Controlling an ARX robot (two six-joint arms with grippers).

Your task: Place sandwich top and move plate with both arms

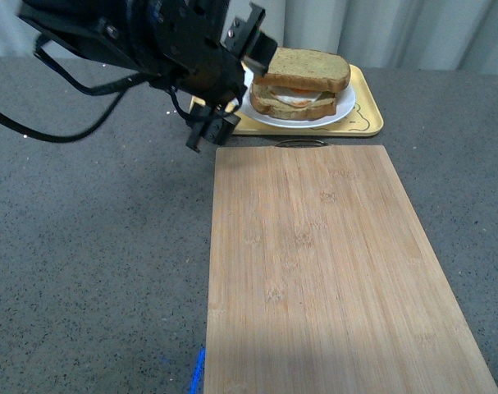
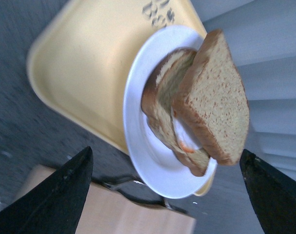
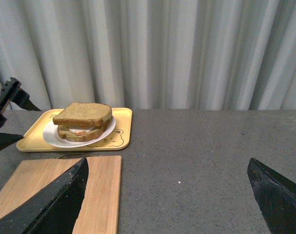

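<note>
Now the sandwich top [image 1: 308, 69] caps the lower slice [image 1: 291, 105] on the plate [image 1: 348, 106] inside the yellow tray [image 1: 370, 123], the left gripper [image 1: 230, 82] and right gripper [image 3: 167, 161] both spread wide, empty.

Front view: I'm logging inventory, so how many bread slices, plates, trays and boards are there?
Bread slices: 2, the sandwich top and the lower slice
White plate: 1
Yellow tray: 1
Wooden cutting board: 1
Total: 5
</note>
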